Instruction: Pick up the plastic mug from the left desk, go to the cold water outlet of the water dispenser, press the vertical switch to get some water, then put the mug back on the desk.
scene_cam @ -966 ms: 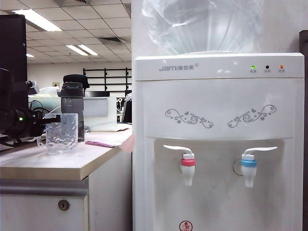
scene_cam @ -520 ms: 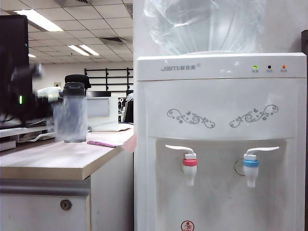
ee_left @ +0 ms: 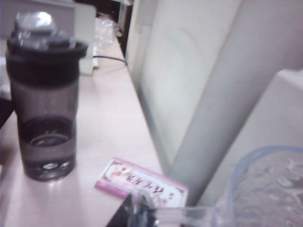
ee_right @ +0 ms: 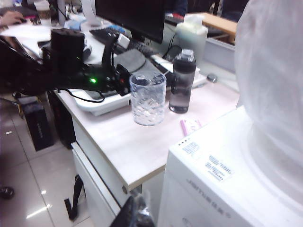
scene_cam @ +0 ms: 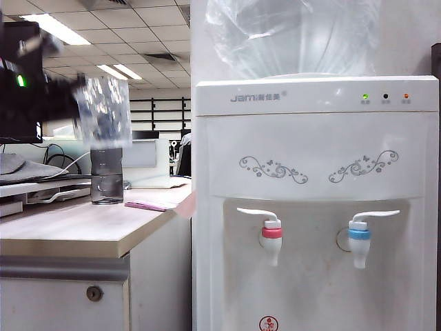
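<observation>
The plastic mug [scene_cam: 105, 110], clear and rippled, hangs blurred in the air above the left desk [scene_cam: 76, 231], level with the top of the grey bottle [scene_cam: 107, 176] behind it. My left gripper [ee_left: 142, 213] is shut on the mug's thin handle [ee_left: 189, 215]; the mug [ee_left: 270, 189] fills that view's corner. From the right wrist the mug [ee_right: 147, 97] shows lifted off the desk [ee_right: 123, 146] on the black left arm [ee_right: 71, 75]. The water dispenser [scene_cam: 317, 138] stands to the right, and its cold water outlet [scene_cam: 359, 236] has a blue collar. My right gripper [ee_right: 137, 215] is shut and empty beside the dispenser [ee_right: 222, 170].
A red-collared tap [scene_cam: 271, 233] sits left of the blue one. A pink packet [scene_cam: 145, 205] lies on the desk near the dispenser's side wall. A monitor [ee_right: 128, 16], keyboard and cables crowd the desk's back. The big clear water bottle [ee_right: 274, 94] tops the dispenser.
The left gripper has lifted the mug off the desk, up and a little to the right, to about the bottle cap's height. The bottle and packet have stayed put.
</observation>
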Robot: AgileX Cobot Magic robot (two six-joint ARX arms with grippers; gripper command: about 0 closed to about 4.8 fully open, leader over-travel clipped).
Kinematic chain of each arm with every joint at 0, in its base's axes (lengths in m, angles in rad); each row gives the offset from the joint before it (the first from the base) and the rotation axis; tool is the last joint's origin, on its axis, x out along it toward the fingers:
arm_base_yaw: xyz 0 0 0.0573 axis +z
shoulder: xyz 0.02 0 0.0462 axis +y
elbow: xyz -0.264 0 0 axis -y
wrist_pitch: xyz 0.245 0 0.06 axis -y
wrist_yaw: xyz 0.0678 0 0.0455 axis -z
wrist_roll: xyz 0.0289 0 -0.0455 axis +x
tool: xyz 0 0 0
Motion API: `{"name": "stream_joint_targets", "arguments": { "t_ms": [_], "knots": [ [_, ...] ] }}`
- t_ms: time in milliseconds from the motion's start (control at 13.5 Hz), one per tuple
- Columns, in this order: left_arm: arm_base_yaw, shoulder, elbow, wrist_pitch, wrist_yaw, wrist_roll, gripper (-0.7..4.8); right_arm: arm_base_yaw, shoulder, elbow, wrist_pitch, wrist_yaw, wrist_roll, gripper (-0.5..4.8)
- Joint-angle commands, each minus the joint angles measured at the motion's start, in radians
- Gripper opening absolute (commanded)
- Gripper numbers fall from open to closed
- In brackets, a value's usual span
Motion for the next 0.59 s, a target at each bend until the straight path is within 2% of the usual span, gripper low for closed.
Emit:
{"name": "stream_joint_targets", "arguments": {
  "t_ms": [74,297,446,594],
  "knots": [
    [-0.007,-0.119,0.002,-0.115,0.039,-0.002,-0.06,0.001,-0.03,0.004,0.019,0.035,-0.002,-0.01],
    [-0.043,-0.28,0.001,-0.27,0.083,0.032,-0.06,0.001,-0.093,0.004,-0.01,0.08,-0.002,-0.01],
    [-0.13,-0.38,0.001,-0.401,0.083,0.069,-0.06,0.001,-0.152,0.004,-0.076,0.089,-0.002,-0.01],
    [-0.197,-0.418,0.001,-0.441,0.077,0.069,-0.06,0.002,-0.2,0.004,-0.105,0.131,-0.002,-0.01]
  ]
}}
